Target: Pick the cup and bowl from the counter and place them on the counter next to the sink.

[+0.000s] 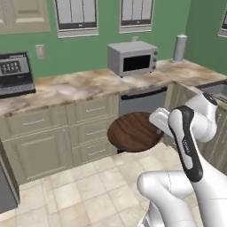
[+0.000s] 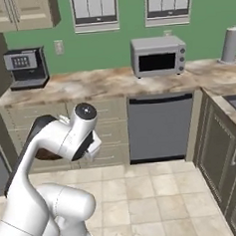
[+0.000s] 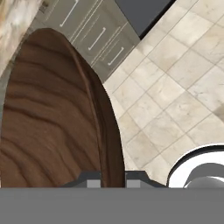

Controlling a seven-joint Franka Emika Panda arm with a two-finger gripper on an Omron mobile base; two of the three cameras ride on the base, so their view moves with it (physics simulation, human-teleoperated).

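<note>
Bowl (image 1: 134, 131) hangs in the air over the tiled floor (image 1: 88, 190), in front of the cabinet drawers (image 1: 91, 133) and the dishwasher (image 2: 160, 127), well clear of any counter (image 1: 80, 86). It is carried roughly level, somewhat tilted, with its inside facing up: in the hand view its wood-grain inside (image 3: 43, 122) shows large in front of the camera, with the rim running down between the two fingertips. The gripper (image 3: 111, 178) is clenched on that rim, one tip to each side of the thin wall, which is probably the only way narrow jaws can take so wide a dish. Holding it by the edge lets the bowl swing out to one side of the wrist, as the left base view shows, where the brown disc juts out beside the white forearm (image 1: 188, 142). In the right base view the arm's forearm and wrist hide nearly all of it. The sink (image 1: 217, 91) lies off to the right, at the corner of the counter run, so the bowl seems to be in transit toward it, with the setting-down not yet done. A rim grip like this could slip if the wrist tips sharply. The microwave (image 1: 132, 58) and coffee machine (image 2: 25, 67) stand on the back counter, away from the path.
</note>
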